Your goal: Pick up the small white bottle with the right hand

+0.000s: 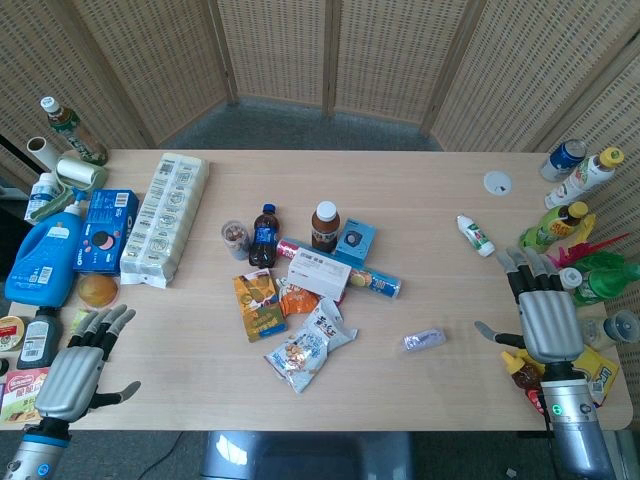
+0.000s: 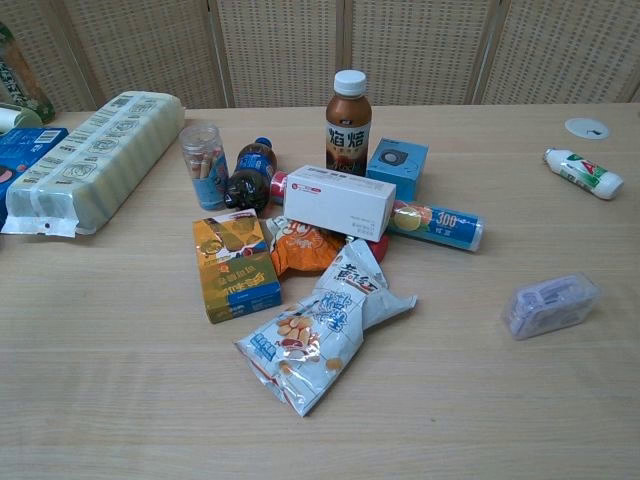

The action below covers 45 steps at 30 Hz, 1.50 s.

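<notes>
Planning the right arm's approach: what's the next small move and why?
Probably move the right hand forward and slightly inward toward the small white bottle. The hand is open, holds nothing, and hovers over the table's right edge; the bottle lies on its side beyond it, untouched.

Light wood table (image 1: pixel 400 175), woven wicker screen panels (image 1: pixel 380 55) behind, grey carpet floor (image 1: pixel 300 125), even light

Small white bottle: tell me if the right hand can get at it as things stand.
Probably yes. The small white bottle lies on its side on bare table, apart from the clutter, and the right hand, open, has nothing between it and the bottle.
</notes>
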### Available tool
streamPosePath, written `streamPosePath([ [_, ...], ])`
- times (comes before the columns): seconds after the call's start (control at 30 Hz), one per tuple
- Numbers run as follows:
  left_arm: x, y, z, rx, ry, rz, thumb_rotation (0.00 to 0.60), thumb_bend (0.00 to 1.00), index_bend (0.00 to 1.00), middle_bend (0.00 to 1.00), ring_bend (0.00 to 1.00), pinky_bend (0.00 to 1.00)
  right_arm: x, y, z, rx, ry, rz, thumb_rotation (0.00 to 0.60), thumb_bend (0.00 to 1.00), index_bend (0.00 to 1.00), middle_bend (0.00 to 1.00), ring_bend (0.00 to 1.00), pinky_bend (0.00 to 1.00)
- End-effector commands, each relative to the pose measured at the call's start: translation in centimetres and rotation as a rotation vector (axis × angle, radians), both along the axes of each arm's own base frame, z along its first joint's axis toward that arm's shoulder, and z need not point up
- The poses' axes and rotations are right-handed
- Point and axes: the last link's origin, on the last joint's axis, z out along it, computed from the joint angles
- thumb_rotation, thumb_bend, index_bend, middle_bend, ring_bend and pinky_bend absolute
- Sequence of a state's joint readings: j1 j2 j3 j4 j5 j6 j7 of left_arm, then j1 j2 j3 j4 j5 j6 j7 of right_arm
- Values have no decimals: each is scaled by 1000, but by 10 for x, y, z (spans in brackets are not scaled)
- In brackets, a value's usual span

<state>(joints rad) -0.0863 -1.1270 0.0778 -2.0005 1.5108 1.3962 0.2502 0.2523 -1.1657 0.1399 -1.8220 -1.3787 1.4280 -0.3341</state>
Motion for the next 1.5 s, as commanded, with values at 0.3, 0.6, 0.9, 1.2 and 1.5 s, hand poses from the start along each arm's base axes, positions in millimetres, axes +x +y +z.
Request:
streamPosePath([
  [0.3, 1, -6, 5, 18, -8, -9, 600, 221, 89, 20, 0, 0, 1, 3, -2, 18, -19, 4, 474, 63, 0, 2, 0, 0],
  [0.6, 0, -5, 5, 21, -13, -4, 600, 220, 89, 19, 0, 0, 9, -3, -8, 38, -40, 16, 471, 64, 0, 0, 0, 0],
  [0.9, 2, 1, -1, -1, -9, -11, 600, 222, 89, 19, 0, 0, 29, -32, -24, 113, -21, 25, 474, 64, 0, 0, 0, 0],
  [1.2, 1, 4, -1, -1, 1, -4, 600, 221, 88, 19, 0, 0, 50, -92, -32, 142, 27, 0, 472, 62, 0, 0, 0, 0],
  [1.5, 2, 6, -5, -13, 1, -5, 600, 222, 88, 20, 0, 0, 63, -148, -54, 248, 44, -58, 469, 62, 0, 0, 0, 0],
])
